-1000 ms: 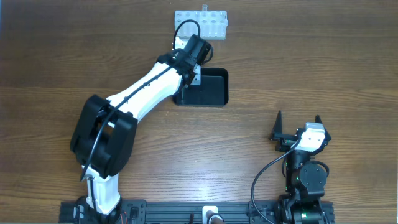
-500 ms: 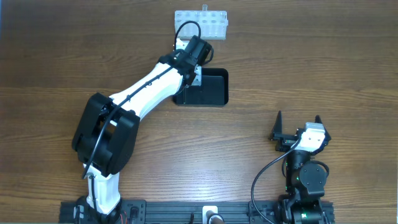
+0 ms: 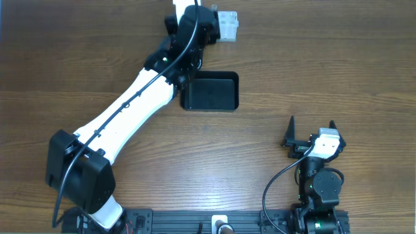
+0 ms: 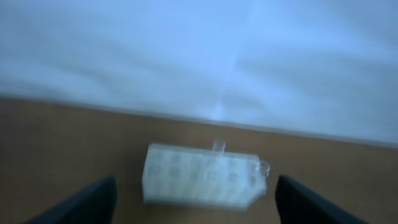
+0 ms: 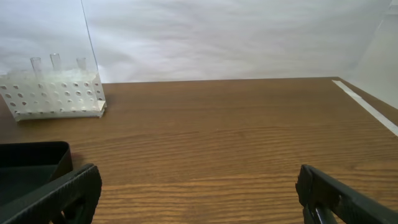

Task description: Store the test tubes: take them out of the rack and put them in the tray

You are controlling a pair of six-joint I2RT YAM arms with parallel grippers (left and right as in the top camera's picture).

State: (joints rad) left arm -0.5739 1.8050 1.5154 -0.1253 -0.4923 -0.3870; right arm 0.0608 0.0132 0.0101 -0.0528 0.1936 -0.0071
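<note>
Above the wooden table [image 3: 325,78], left fingers [image 4: 84,202] spread near the rack [image 4: 199,182]; right fingers [image 5: 53,196] spread too.

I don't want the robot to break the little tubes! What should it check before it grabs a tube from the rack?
1. Left gripper fingers open: ok, spread wide.
2. Tubes to take from the rack: ok, three tubes stand up in it.
3. Left gripper lined up on one tube: cannot tell.
4. Tray uncovered: ok, apart from one corner under the left arm.
5. Right gripper out of the way: ok, far from the rack, fingers open.
</note>
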